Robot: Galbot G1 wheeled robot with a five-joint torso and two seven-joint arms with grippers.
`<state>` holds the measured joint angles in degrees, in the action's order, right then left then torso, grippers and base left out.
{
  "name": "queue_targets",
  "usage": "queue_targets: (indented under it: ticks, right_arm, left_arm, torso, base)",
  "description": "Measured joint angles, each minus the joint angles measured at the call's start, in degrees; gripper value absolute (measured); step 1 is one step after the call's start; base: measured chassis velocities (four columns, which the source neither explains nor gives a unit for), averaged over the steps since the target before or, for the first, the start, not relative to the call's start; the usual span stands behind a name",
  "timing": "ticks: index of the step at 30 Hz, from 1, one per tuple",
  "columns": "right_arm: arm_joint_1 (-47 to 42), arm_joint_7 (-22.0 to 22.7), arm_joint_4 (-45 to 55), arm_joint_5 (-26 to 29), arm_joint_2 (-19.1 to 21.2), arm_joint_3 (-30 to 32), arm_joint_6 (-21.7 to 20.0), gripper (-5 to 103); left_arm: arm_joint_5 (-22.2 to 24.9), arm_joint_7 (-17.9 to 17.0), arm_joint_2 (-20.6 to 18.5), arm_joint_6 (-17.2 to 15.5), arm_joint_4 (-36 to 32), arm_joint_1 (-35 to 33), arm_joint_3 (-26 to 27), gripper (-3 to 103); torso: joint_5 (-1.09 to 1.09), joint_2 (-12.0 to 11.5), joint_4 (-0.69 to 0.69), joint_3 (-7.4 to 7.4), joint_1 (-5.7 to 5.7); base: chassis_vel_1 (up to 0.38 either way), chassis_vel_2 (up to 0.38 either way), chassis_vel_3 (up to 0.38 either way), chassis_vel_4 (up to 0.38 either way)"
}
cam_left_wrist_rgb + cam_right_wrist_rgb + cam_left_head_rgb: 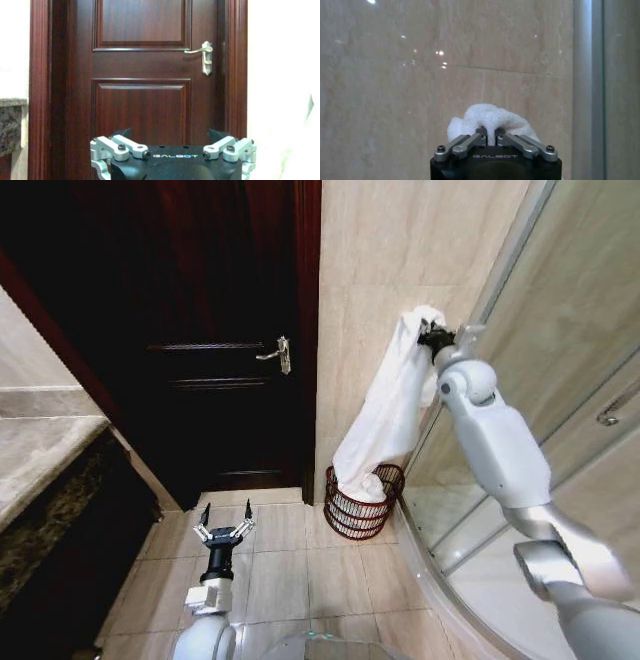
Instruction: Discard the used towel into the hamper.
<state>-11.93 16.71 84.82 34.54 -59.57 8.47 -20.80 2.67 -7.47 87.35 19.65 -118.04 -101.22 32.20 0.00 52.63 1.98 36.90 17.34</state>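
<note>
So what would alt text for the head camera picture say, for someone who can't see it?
The robot's raised right hand pinches the top of a long white towel against a beige tiled wall, its lower end already resting in a dark red wire hamper on the floor. The left hand hangs open and low, before a dark wooden door.

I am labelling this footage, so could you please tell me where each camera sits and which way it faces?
Head view: from the robot's head, looking down at the tiled floor; both arms show, the right hand holding the white terry towel above the small dark red-brown wire hamper, the left hand low and open.
Left wrist view: behind the left hand, facing the dark wooden door.
Right wrist view: behind the right hand, shut on the towel, facing the beige wall.
Shared: head and left wrist views both show the door.
</note>
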Motion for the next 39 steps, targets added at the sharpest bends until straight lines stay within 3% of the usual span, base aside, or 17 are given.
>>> queue_targets:
  ticks: [5, 17, 30, 34, 39]
  right_arm:
    - [-1.1, 0.0, -0.6, -3.5, -2.0, -1.1, 1.1, 7]
    - [-9.9, 1.8, 1.2, -4.9, -8.8, -3.2, 2.5, 7]
    - [-24.7, 0.0, 0.5, -7.7, -6.9, 6.6, 4.6, 7]
    - [-26.3, -1.5, -2.3, -10.9, -6.4, 8.8, 6.4, 7]
    - [-26.6, -2.5, -3.4, -11.0, -6.8, 8.6, 8.3, 7]
  left_arm:
    - [-0.1, 0.0, 0.2, 0.1, 0.1, -0.1, 0.1, 100]
    - [-0.5, -0.1, 0.8, 0.8, -0.3, -1.2, 0.9, 100]
    - [-1.1, 0.0, 1.2, 0.6, -0.3, -1.1, 0.2, 100]
    - [-1.1, 0.0, 0.9, 0.6, 0.0, -0.9, 0.0, 100]
    - [-1.5, 0.1, 1.0, 0.6, 0.4, -0.9, -0.4, 100]
  torso:
    - [-0.02, 0.0, 0.01, 0.0, 0.0]
    - [0.0, 0.0, 0.04, 0.01, 0.0]
    - [0.0, 0.0, -0.01, 0.0, 0.0]
    - [0.02, 0.0, -0.01, 0.0, 0.0]
    - [0.0, 0.0, -0.01, 0.0, 0.0]
  base:
    - [0.0, 0.0, 0.0, 0.0]
    - [0.0, 0.0, 0.0, 0.0]
    - [0.0, 0.0, 0.0, 0.0]
    - [0.0, 0.0, 0.0, 0.0]
    - [0.0, 0.0, 0.0, 0.0]
